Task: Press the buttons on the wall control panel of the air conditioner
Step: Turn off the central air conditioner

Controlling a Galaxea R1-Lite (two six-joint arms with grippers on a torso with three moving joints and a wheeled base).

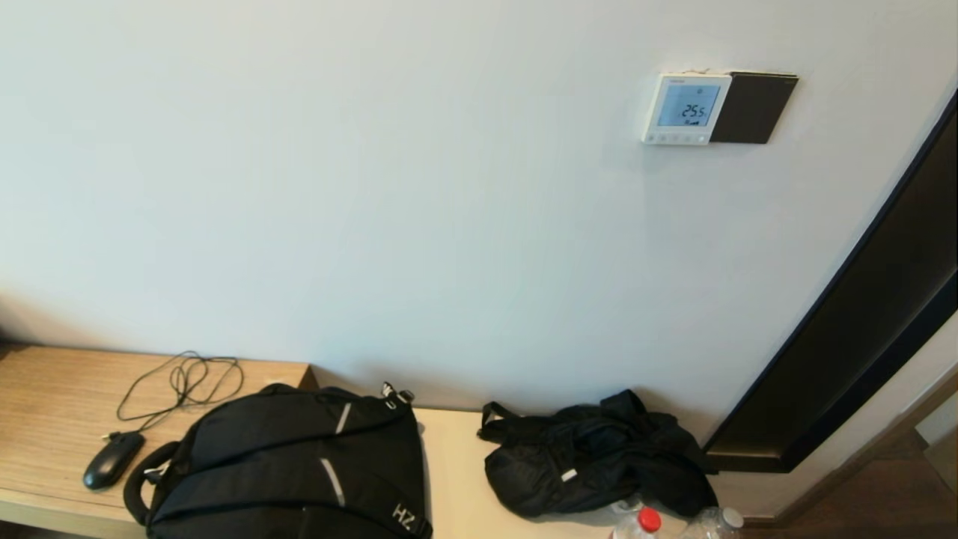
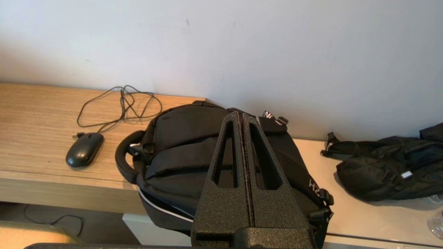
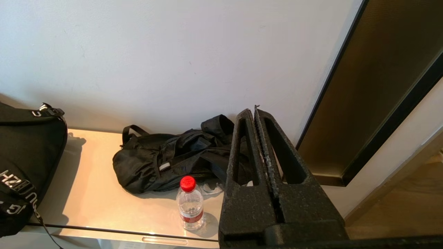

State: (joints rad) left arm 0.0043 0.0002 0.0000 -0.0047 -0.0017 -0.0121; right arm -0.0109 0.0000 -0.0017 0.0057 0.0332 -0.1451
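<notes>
The white wall control panel hangs high on the wall at the upper right, its lit screen reading 25.5, with a row of small buttons along its lower edge. A dark plate adjoins it on the right. Neither arm shows in the head view. My left gripper is shut and empty, held back in front of the black backpack, pointing nearly level toward the wall. My right gripper is shut and empty, held back in front of the counter, pointing nearly level toward the wall. The panel is out of both wrist views.
A black backpack, a crumpled black bag, a black mouse with its cable and two bottles, one red-capped, lie on the counter. A dark door frame runs down the right.
</notes>
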